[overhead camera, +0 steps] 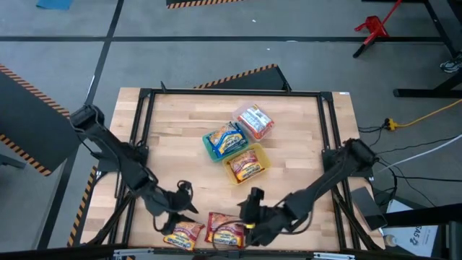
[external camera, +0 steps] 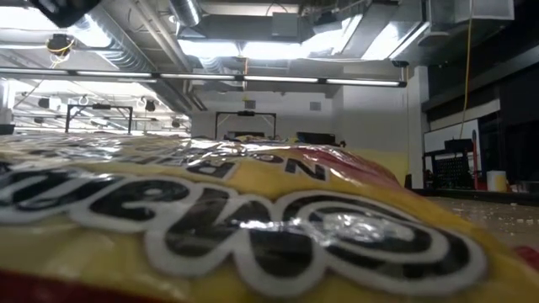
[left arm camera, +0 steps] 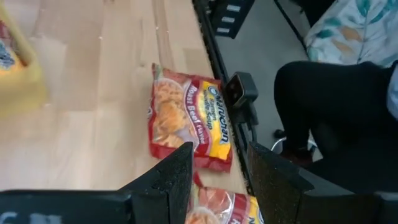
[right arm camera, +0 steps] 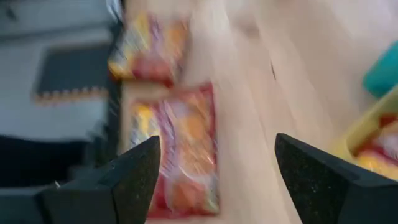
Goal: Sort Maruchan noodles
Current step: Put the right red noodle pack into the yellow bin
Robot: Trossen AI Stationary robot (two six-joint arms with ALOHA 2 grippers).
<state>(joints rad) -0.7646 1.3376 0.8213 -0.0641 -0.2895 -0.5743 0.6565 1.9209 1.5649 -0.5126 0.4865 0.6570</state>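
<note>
Crinkly yellow film with bold black-and-white lettering fills the lower half of the low view: a noodle packet (external camera: 253, 227) lying right against that camera, its glossy wrapper catching the ceiling lights. From above, two flat rectangular packets rest side by side on the pale wooden table (overhead camera: 173, 137) at its near edge, one orange-red-and-yellow packet (overhead camera: 182, 233) on the left and a redder packet (overhead camera: 225, 231) just beside it. Farther toward the middle stand three shallow plastic containers close together, each with packets inside: a teal container (overhead camera: 207, 146) holding a blue-and-yellow packet (overhead camera: 226, 139), a yellow container (overhead camera: 232, 172) holding an orange-and-yellow packet (overhead camera: 247, 165), and a clear container (overhead camera: 268, 131) holding a red-and-white packet (overhead camera: 253, 120).

Near the front packets, the left gripper (overhead camera: 175, 204) hovers well above the table, its dark fingers (left arm camera: 177, 177) parted and empty. Just right of the redder packet, the right gripper (overhead camera: 250, 217) hangs with fingers (right arm camera: 140, 171) spread wide, gripping nothing.
</note>
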